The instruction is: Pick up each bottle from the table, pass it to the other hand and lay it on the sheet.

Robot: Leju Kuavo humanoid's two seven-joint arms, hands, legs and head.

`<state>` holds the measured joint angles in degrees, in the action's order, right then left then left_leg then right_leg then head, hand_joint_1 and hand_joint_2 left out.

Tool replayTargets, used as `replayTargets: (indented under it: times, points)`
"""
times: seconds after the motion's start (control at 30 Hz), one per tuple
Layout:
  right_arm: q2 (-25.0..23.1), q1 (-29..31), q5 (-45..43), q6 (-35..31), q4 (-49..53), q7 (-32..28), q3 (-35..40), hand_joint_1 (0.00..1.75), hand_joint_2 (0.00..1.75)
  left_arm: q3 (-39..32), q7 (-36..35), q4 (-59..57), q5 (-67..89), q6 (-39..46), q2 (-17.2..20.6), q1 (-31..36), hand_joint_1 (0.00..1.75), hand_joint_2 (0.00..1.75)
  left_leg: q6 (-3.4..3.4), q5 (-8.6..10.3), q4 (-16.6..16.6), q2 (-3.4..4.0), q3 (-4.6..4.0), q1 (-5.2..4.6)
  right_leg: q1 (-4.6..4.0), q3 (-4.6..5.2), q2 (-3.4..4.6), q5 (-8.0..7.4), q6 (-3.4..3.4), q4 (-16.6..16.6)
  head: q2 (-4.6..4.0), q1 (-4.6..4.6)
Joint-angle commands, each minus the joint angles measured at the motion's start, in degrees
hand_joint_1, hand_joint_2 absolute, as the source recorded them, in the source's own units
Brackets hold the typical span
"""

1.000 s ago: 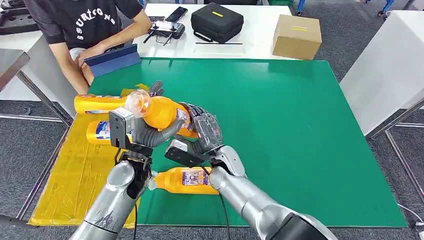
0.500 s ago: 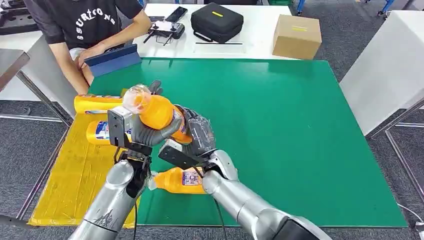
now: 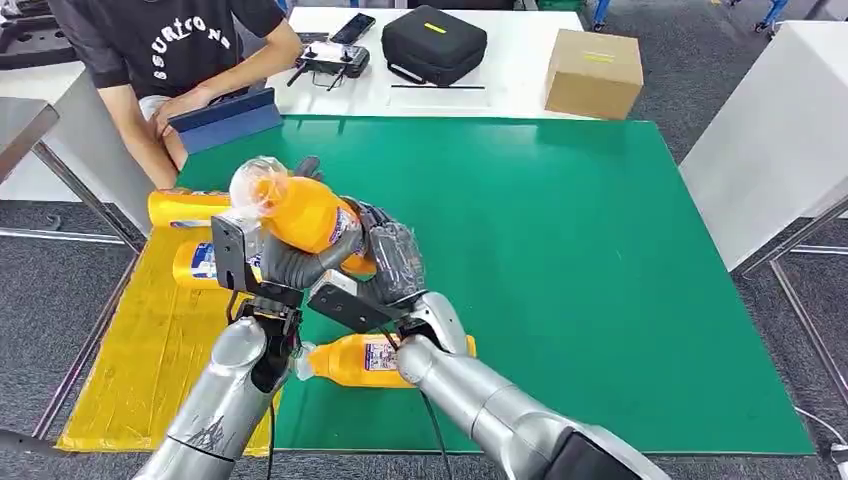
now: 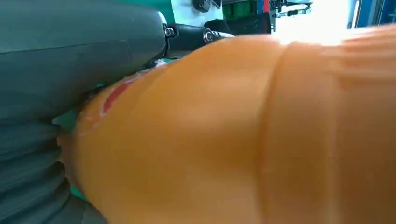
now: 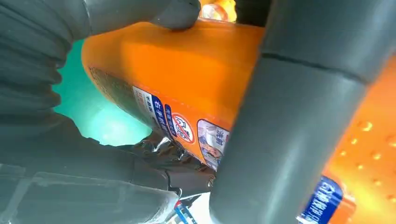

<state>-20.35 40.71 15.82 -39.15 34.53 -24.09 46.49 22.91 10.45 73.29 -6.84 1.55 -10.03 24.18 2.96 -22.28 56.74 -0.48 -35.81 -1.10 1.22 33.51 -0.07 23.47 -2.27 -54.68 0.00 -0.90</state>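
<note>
An orange bottle point(image 3: 300, 212) with a clear cap hangs in the air over the left part of the green mat point(image 3: 580, 250), its cap end tilted up and to the left. My left hand point(image 3: 290, 265) grips it from below near the neck. My right hand point(image 3: 395, 262) wraps around its base end. In the left wrist view the bottle point(image 4: 233, 140) lies against the palm. Its label point(image 5: 187, 130) faces the right wrist camera. A second orange bottle point(image 3: 365, 360) lies on the mat under my arms. Two more bottles point(image 3: 190, 207) point(image 3: 200, 262) lie on the yellow sheet point(image 3: 150, 350).
A person point(image 3: 170, 50) sits at the far left corner with a blue tablet point(image 3: 225, 118). On the white table behind are a black case point(image 3: 433, 42), a cardboard box point(image 3: 594, 72) and a controller point(image 3: 333, 60). A white table point(image 3: 780, 130) stands at the right.
My right hand has carried the held bottle a little to the left and up, my left hand has closed on it, and its cap end has tipped further left. The bottles on the mat and the sheet have not moved.
</note>
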Motion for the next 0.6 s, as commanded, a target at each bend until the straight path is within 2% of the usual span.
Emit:
replayTargets:
  times: [0.03,0.13,0.2,0.27,0.6]
  points:
    - [0.35,2.62,-0.82,-0.01,-1.23,-0.87,5.22,1.75,1.75,2.53,-0.19,-1.46,-0.38,-0.19,0.66,2.45,1.75,1.75,-0.19,-0.09,0.01,-0.03,0.16,0.07,-0.06,-0.19,-0.05,0.09,0.12,0.02,0.0,0.02]
    - [0.35,2.75,-0.92,0.12,-1.43,-1.0,5.3,1.75,1.75,2.43,-0.02,-1.29,-0.63,-0.14,0.61,2.42,1.75,1.75,-0.48,-0.39,0.15,0.04,0.62,0.18,-0.17,-0.68,-0.02,0.35,0.31,-0.04,0.0,0.02]
    - [0.35,2.65,-0.93,0.11,-1.47,-1.01,5.33,1.75,1.75,2.32,0.04,-1.27,-0.74,-0.09,0.62,2.37,1.75,1.75,-0.15,-0.07,0.02,-0.02,0.11,0.07,-0.07,-0.14,-0.04,0.06,0.1,0.02,0.0,0.0]
    - [0.35,2.45,-0.89,0.15,-1.68,-1.0,5.4,1.75,1.75,2.15,0.18,-1.18,-0.97,0.02,0.57,2.3,1.75,1.75,-0.3,-0.2,0.07,0.0,0.33,0.11,-0.1,-0.37,-0.03,0.18,0.19,-0.01,0.0,0.0]
    - [0.35,1.8,-0.56,0.26,-2.33,-0.4,6.06,1.75,1.75,1.82,0.55,-0.69,-1.4,0.47,0.47,2.31,1.75,1.75,-0.22,-0.12,0.03,-0.06,0.21,0.09,-0.08,-0.26,-0.08,0.12,0.14,0.03,0.0,0.0]
